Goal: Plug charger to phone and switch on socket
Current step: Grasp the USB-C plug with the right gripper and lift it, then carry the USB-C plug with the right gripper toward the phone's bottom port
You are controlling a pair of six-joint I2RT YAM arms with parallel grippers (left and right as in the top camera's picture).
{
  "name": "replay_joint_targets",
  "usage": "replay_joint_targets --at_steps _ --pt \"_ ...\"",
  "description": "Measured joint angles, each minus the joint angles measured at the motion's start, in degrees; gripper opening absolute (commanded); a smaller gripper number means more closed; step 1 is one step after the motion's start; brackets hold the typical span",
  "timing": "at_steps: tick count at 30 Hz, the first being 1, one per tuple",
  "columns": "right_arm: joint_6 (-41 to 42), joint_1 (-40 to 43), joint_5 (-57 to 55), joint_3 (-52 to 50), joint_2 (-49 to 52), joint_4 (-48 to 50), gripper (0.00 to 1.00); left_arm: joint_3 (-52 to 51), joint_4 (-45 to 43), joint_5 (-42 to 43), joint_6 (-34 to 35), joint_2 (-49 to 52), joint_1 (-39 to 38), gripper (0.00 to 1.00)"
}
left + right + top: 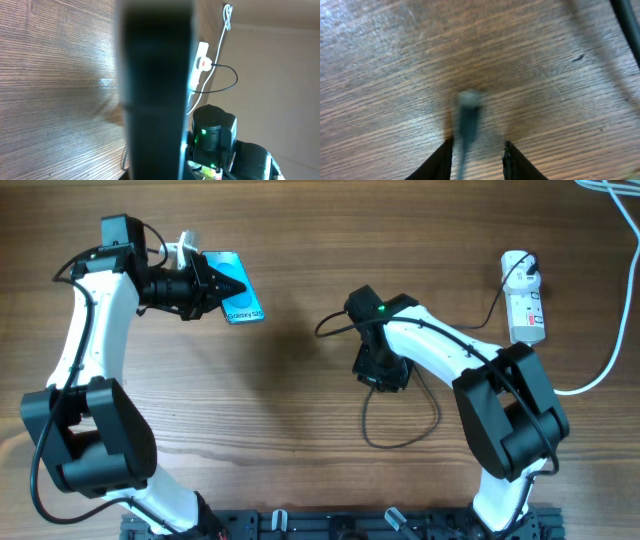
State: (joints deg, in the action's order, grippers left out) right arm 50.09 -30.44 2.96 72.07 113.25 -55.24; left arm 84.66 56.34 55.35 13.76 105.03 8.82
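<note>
The phone point(243, 301), its blue-green screen lit, is held up off the table at the back left with my left gripper point(226, 288) shut on it. In the left wrist view the phone point(155, 90) shows edge-on as a dark bar. The charger cable point(366, 420) loops on the table under my right gripper point(382, 375), which points down at mid-table. The blurred connector end of the charger point(468, 107) lies between the right gripper's point(477, 150) jaws, near the left one; the jaws stand apart. The white socket point(526, 310) lies at the back right, its red switch point(204, 63) visible.
A thick white cord point(600, 375) runs from the socket along the right edge. A white plug adapter point(520, 268) sits in the socket's far end. The arm bases stand at the front edge of the wooden table point(290, 400).
</note>
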Motion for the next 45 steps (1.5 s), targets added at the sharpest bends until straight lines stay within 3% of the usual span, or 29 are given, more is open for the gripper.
replay_joint_targets --at_steps 5,11,14,17,20,23,30,43,44,45 --pt "0.9 0.0 -0.5 -0.1 0.0 1.6 0.29 0.0 0.0 0.0 0.0 0.0 0.0 0.04" --pt "1.9 -0.1 -0.6 0.0 0.0 3.0 0.04 0.0 0.0 0.0 0.0 0.0 0.0 0.04" --pt "2.2 0.0 -0.6 0.0 -0.2 3.0 0.05 0.0 0.0 0.0 0.0 0.0 0.0 0.04" --pt "2.0 -0.1 -0.7 0.0 -0.2 3.0 0.27 0.0 0.0 0.0 0.0 0.0 0.0 0.04" --pt "2.3 0.0 -1.1 -0.1 -0.2 2.8 0.29 0.0 0.0 0.0 0.0 0.0 0.0 0.04" --pt "2.4 0.0 -1.2 -0.1 -0.2 2.6 0.28 0.0 0.3 0.0 0.0 0.0 0.0 0.04" --pt "2.3 0.0 -0.7 -0.1 -0.2 2.1 0.04 0.0 0.3 0.0 0.0 0.0 0.0 0.04" --pt "-1.2 0.0 -0.6 -0.1 -0.2 2.4 0.05 0.0 0.2 0.0 0.0 0.0 0.0 0.04" --pt "-2.8 0.0 -0.6 -0.1 -0.2 2.5 0.12 0.0 0.2 0.0 0.0 0.0 0.0 0.04" --pt "-4.9 0.0 -0.5 -0.1 -0.2 2.6 0.26 0.0 0.2 0.0 0.0 0.0 0.0 0.04"
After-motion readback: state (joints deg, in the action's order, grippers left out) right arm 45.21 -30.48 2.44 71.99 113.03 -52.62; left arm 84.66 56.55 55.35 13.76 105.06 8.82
